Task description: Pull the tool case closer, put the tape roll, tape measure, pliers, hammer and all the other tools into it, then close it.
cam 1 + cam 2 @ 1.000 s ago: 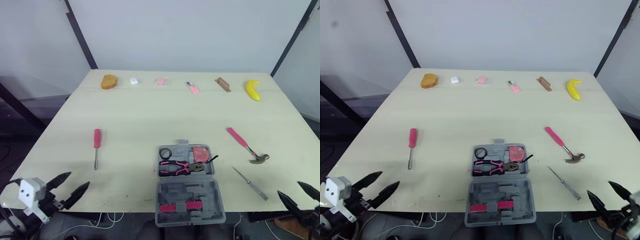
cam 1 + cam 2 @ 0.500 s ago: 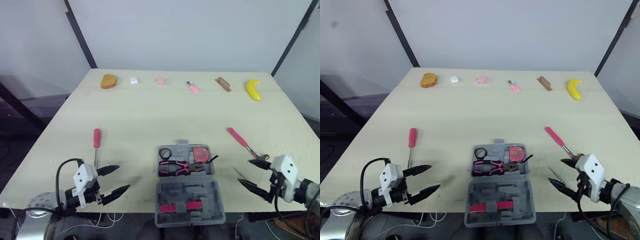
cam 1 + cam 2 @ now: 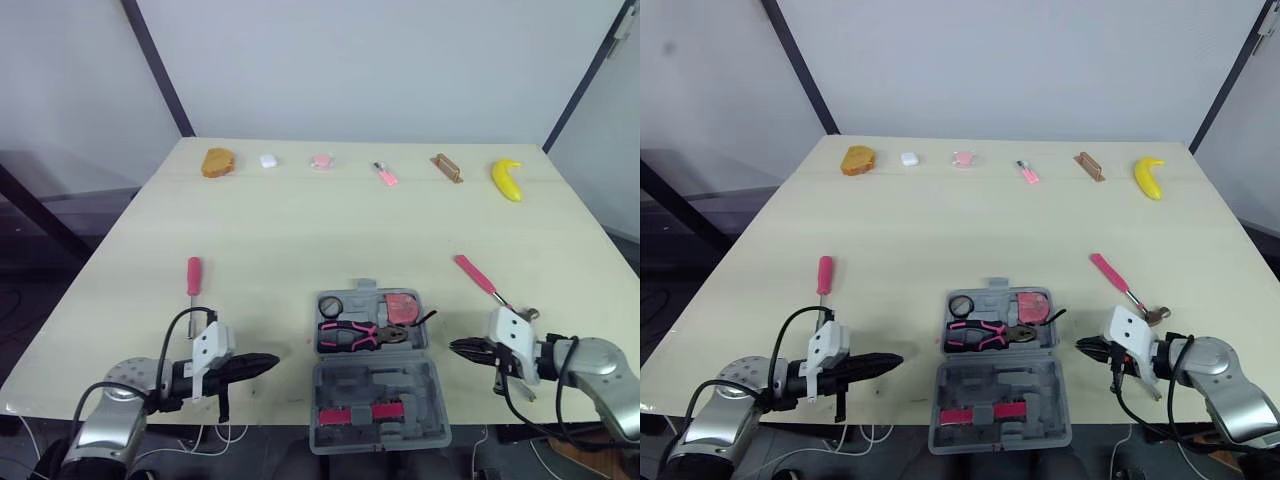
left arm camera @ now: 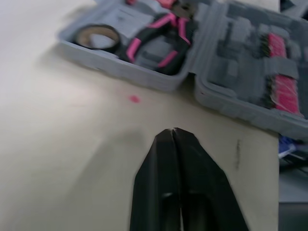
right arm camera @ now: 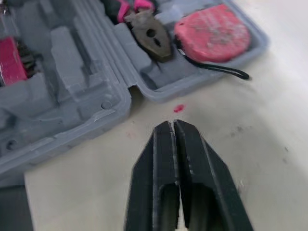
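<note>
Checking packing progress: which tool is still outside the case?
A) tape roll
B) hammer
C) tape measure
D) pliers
B: the hammer lies right of the open case, while the pliers, tape measure and tape roll sit inside it.

No writing, label, brand, number or sign can be read on the tool case (image 3: 378,385), on the tape measure (image 5: 211,33) lying in it, or on anything else on the bench (image 3: 300,230).
</note>
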### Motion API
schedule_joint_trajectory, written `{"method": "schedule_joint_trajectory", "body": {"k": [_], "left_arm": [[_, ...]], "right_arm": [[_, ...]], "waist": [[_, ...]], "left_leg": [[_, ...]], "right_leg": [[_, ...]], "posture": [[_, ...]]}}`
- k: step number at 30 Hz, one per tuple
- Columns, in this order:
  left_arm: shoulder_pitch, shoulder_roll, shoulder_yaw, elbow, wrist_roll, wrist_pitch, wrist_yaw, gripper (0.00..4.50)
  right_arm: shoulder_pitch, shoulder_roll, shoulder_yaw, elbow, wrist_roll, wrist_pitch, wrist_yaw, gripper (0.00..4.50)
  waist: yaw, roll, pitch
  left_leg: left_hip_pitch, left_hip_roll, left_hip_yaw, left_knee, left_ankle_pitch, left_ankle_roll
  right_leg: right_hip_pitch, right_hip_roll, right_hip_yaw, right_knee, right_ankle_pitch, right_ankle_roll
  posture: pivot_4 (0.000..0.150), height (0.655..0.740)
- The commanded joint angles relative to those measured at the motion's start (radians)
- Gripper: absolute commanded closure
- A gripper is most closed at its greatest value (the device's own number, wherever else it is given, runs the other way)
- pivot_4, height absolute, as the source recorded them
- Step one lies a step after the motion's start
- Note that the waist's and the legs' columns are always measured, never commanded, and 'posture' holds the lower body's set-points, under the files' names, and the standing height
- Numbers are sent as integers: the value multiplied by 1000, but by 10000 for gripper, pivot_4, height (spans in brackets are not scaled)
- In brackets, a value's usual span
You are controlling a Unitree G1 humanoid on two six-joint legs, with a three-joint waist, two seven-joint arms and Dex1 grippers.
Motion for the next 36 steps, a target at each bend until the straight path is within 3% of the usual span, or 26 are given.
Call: {"method": "schedule_joint_trajectory", "body": {"k": [1,16,36], "left_arm": [[-31,-1,-21,28,18,-41,-19,44596],[-145,-30,-108,120,47,-51,-59,44596],[-175,-77,-161,157,88,-57,-52,44596]], "right_arm": [[-17,12,26,14,-25,-36,16,45000],[-97,85,83,133,-94,-118,11,45000],[-102,126,104,151,-125,-141,7,45000]], "waist": [[0,0,0],[-1,0,0],[-1,0,0]], "left_leg": [[0,0,0,0,0,0],[0,0,-1,1,0,0],[0,0,-1,2,0,0]], "right_leg": [[0,0,0,0,0,0],[0,0,0,2,0,0],[0,0,0,5,0,0]], "posture": [[1500,7400],[1500,7400],[1500,7400]]}}
